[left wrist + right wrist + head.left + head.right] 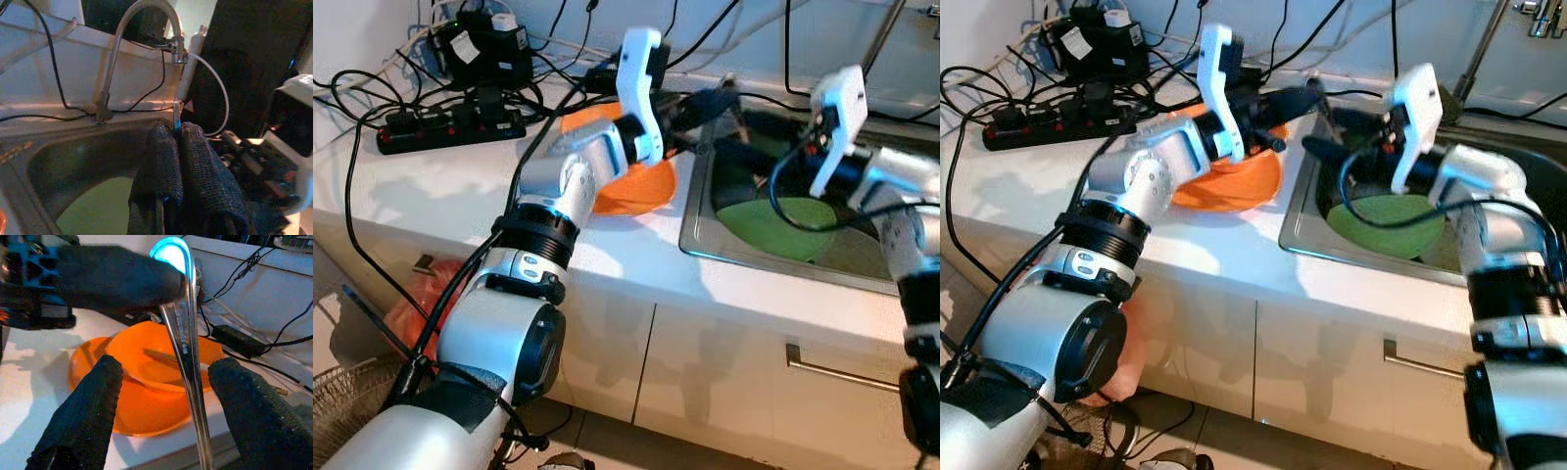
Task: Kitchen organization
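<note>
Over the sink (pixel 700 211) our two arms meet. Our left gripper (pixel 178 139) has its two black fingers pressed together on a metal spoon (pixel 188 357), pinching it near the rounded end. The spoon hangs down between the fingers of our right gripper (pixel 164 406), which are spread wide apart and touch nothing yet.

Beside the sink, on the white counter (pixel 421 186), sit two orange bowls (pixel 146 382), one inside the other, with something thin like a stick lying in the top one. Down in the sink lies a green plate (pixel 1386 225). A tap (pixel 122 54) stands behind the sink, and a power strip (pixel 450 127) with many black wires lies on the counter further back.

We think we are passing the spoon from one gripper to the other. It could go wrong here. If our left gripper lets go before the right one closes, the spoon will drop into the sink and hit the green plate. The spoon is thin and shiny, so it could also slip or tilt when the right fingers squeeze it. The wires are near too, and an arm could catch on one.
</note>
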